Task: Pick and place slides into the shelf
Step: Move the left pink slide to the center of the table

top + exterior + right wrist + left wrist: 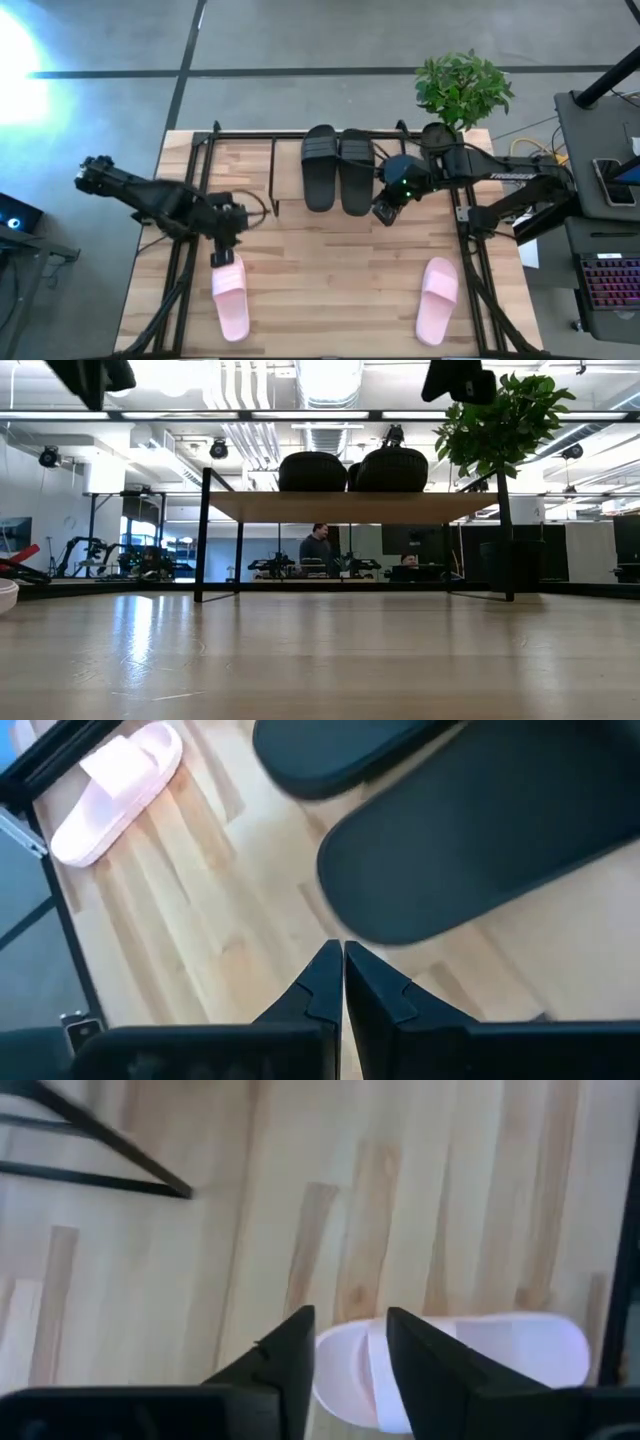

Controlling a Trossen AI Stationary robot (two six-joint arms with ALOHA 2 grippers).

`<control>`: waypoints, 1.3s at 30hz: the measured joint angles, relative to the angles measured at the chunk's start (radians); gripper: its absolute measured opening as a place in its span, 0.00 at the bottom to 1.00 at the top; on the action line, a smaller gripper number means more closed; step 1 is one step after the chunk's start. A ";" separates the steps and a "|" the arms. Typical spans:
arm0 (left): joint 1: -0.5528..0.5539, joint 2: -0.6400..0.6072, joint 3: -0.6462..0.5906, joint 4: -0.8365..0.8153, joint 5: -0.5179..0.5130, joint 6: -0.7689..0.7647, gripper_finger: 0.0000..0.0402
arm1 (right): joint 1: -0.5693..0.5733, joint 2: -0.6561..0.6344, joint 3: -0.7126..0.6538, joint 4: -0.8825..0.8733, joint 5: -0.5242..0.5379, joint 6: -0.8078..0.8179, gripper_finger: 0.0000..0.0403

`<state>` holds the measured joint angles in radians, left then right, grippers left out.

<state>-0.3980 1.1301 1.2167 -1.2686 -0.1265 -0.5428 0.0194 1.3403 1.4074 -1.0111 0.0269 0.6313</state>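
Under the left end effector (226,258), fingers apart, lies a pale pink wide-strap slide (231,301); I would lower straight, then close on its strap.

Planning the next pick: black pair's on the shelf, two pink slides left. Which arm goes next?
Left, probably. Its tool, open, hangs right over the near pale pink open-toe slide. The right tool, shut, sits beside the black slides on the wood-topped shelf, away from the other pink slide.

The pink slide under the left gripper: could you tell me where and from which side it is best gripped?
Probably from above, across the end nearest the left gripper. The pink slide lies flat, sole down, lengthwise away from it, and the open fingers are still well above that end.
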 joint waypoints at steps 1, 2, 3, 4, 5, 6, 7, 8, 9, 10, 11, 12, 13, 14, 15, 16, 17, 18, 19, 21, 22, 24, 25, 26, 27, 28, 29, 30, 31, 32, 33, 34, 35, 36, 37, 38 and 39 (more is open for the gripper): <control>-0.031 0.017 0.000 0.000 -0.017 -0.004 0.29 | 0.013 0.000 -0.009 0.000 0.000 0.012 0.02; -0.070 0.035 0.001 -0.006 -0.046 -0.026 0.30 | 0.026 0.000 -0.017 -0.001 0.000 0.021 0.02; -0.115 0.054 0.005 -0.021 -0.081 -0.069 0.30 | 0.041 0.000 -0.026 -0.001 0.000 0.028 0.02; -0.160 0.072 0.013 -0.040 -0.124 -0.121 0.30 | 0.057 0.000 -0.032 -0.001 0.000 0.034 0.02; -0.214 0.094 0.024 -0.065 -0.173 -0.182 0.29 | 0.074 0.000 -0.036 -0.001 0.001 0.035 0.02; -0.261 0.116 0.036 -0.093 -0.219 -0.240 0.28 | 0.092 0.000 -0.038 -0.001 0.007 0.034 0.02; -0.305 0.140 0.048 -0.122 -0.257 -0.302 0.27 | 0.112 0.000 -0.038 -0.001 0.021 0.029 0.02; -0.344 0.167 0.058 -0.144 -0.286 -0.365 0.26 | 0.132 0.000 -0.038 0.000 0.039 0.018 0.02; -0.378 0.191 0.069 -0.157 -0.300 -0.432 0.26 | 0.150 -0.001 -0.037 -0.002 0.057 0.003 0.03; -0.408 0.216 0.078 -0.164 -0.302 -0.501 0.26 | 0.167 -0.002 -0.035 -0.003 0.072 -0.007 0.03; -0.436 0.240 0.085 -0.164 -0.301 -0.567 0.26 | 0.182 -0.002 -0.031 -0.002 0.076 -0.009 0.04; -0.461 0.267 0.096 -0.164 -0.299 -0.624 0.26 | 0.196 -0.004 -0.026 -0.002 0.078 -0.010 0.05; -0.484 0.295 0.109 -0.163 -0.293 -0.669 0.26 | 0.209 -0.005 -0.024 -0.003 0.079 -0.008 0.07; -0.504 0.323 0.120 -0.163 -0.278 -0.697 0.26 | 0.223 -0.006 -0.024 -0.003 0.079 -0.007 0.09; -0.521 0.355 0.134 -0.163 -0.257 -0.712 0.26 | 0.238 -0.006 -0.024 -0.004 0.080 -0.006 0.11; -0.535 0.384 0.147 -0.162 -0.231 -0.729 0.26 | 0.253 -0.006 -0.024 -0.005 0.081 -0.006 0.14; -0.545 0.414 0.160 -0.161 -0.200 -0.746 0.26 | 0.269 -0.004 -0.024 -0.005 0.083 -0.005 0.17; -0.555 0.442 0.174 -0.162 -0.170 -0.763 0.26 | 0.284 -0.002 -0.024 -0.005 0.087 -0.004 0.20; -0.563 0.470 0.189 -0.162 -0.141 -0.779 0.26 | 0.300 -0.001 -0.024 -0.005 0.098 -0.004 0.24; -0.579 0.520 0.217 -0.163 -0.102 -0.815 0.27 | 0.329 0.000 -0.026 -0.004 0.131 -0.004 0.31; -0.587 0.546 0.231 -0.162 -0.094 -0.834 0.29 | 0.343 0.000 -0.027 -0.006 0.154 -0.004 0.35; -0.600 0.590 0.261 -0.162 -0.092 -0.864 0.32 | 0.367 0.000 -0.027 -0.008 0.199 -0.004 0.42; -0.603 0.609 0.274 -0.163 -0.092 -0.867 0.34 | 0.376 0.000 -0.027 -0.009 0.218 -0.004 0.45; -0.606 0.628 0.287 -0.164 -0.091 -0.867 0.36 | 0.385 0.000 -0.027 -0.009 0.238 -0.004 0.47; -0.607 0.645 0.298 -0.164 -0.091 -0.867 0.38 | 0.396 0.000 -0.027 -0.009 0.260 -0.004 0.50; -0.607 0.661 0.304 -0.168 -0.091 -0.868 0.40 | 0.403 0.000 -0.027 -0.009 0.279 -0.008 0.52; -0.607 0.678 0.308 -0.179 -0.092 -0.869 0.42 | 0.410 0.000 -0.027 -0.009 0.296 -0.015 0.54; -0.607 0.695 0.311 -0.198 -0.092 -0.871 0.44 | 0.415 0.000 -0.027 -0.009 0.310 -0.023 0.55; -0.607 0.712 0.311 -0.225 -0.096 -0.881 0.45 | 0.419 0.000 -0.027 -0.009 0.322 -0.031 0.56; -0.607 0.728 0.310 -0.254 -0.102 -0.898 0.47 | 0.422 0.000 -0.027 -0.009 0.333 -0.036 0.57; -0.607 0.744 0.309 -0.276 -0.111 -0.920 0.48 | 0.424 0.000 -0.027 -0.009 0.341 -0.038 0.57; -0.607 0.759 0.307 -0.292 -0.120 -0.938 0.48 | 0.424 0.000 -0.027 -0.009 0.342 -0.038 0.58; -0.608 0.773 0.303 -0.303 -0.131 -0.953 0.49 | 0.424 0.000 -0.027 -0.009 0.342 -0.038 0.58; -0.608 0.786 0.297 -0.303 -0.145 -0.968 0.49 | 0.424 0.000 -0.027 -0.009 0.343 -0.038 0.58; -0.608 0.793 0.287 -0.299 -0.159 -0.972 0.49 | 0.424 0.000 -0.027 -0.009 0.343 -0.038 0.58; -0.607 0.799 0.277 -0.297 -0.171 -0.979 0.49 | 0.424 0.000 -0.027 -0.009 0.343 -0.038 0.58; -0.603 0.805 0.268 -0.294 -0.173 -0.992 0.49 | 0.424 0.000 -0.028 -0.010 0.343 -0.038 0.58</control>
<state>-1.0015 1.9353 1.4851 -1.5622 -0.2990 -1.5348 0.4431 1.3403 1.3798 -1.0208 0.3702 0.5930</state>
